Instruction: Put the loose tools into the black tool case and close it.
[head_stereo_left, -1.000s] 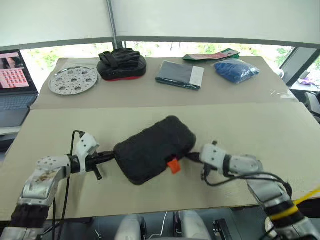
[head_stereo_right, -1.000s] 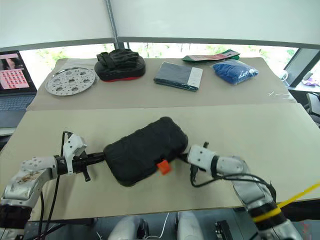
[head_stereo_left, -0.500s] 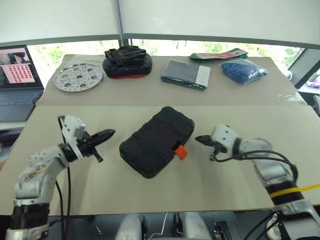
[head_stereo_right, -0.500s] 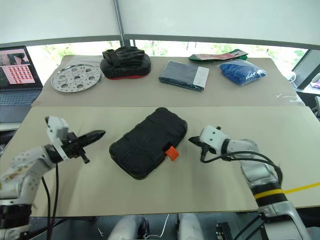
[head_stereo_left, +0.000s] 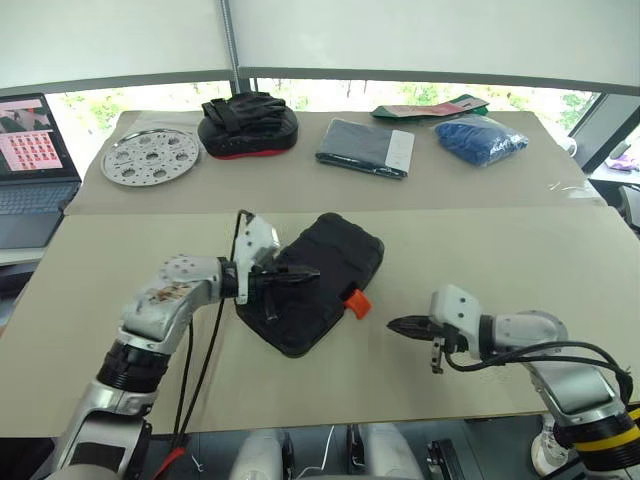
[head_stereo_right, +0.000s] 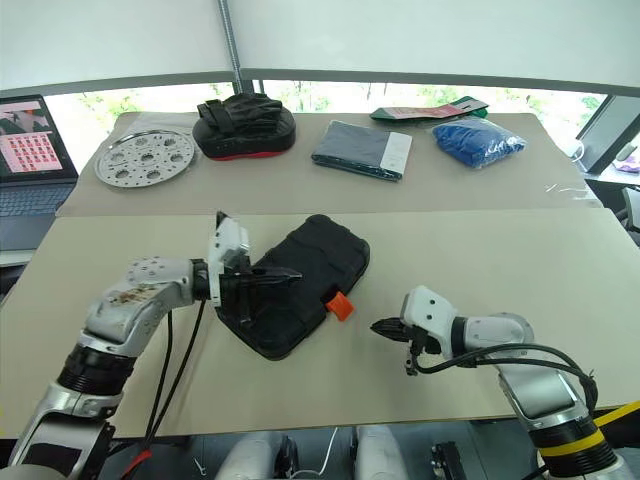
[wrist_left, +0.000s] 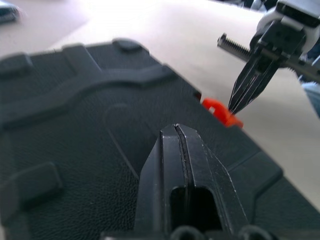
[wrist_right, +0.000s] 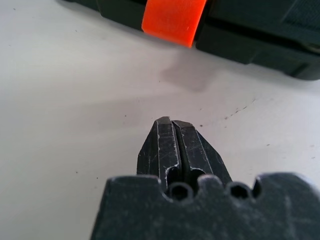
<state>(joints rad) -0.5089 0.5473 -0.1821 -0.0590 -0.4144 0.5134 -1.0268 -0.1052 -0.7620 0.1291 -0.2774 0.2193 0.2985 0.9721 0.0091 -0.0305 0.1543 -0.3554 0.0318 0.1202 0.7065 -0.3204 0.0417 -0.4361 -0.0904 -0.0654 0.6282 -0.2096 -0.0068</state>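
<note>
Black tool case (head_stereo_left: 318, 283) lies closed, orange latch (head_stereo_left: 354, 301) facing the right gripper (head_stereo_left: 393, 325). Left gripper (head_stereo_left: 312, 272) sits over the lid. Both jaws pressed together, empty.

We count one black plastic tool case (head_stereo_left: 312, 282) with rounded corners, shut, bearing one small orange latch (head_stereo_left: 354, 302) on its right edge. Beyond the case, along the far side of the table, we count one round perforated metal plate (head_stereo_left: 150, 157), one black-and-red rounded pouch (head_stereo_left: 248, 125), one flat dark grey folder (head_stereo_left: 364, 147), one blue crumpled bag (head_stereo_left: 481, 139) and one green-and-red flat packet (head_stereo_left: 430, 108). Left of the case, off the table, we count one open laptop (head_stereo_left: 32, 160).
</note>
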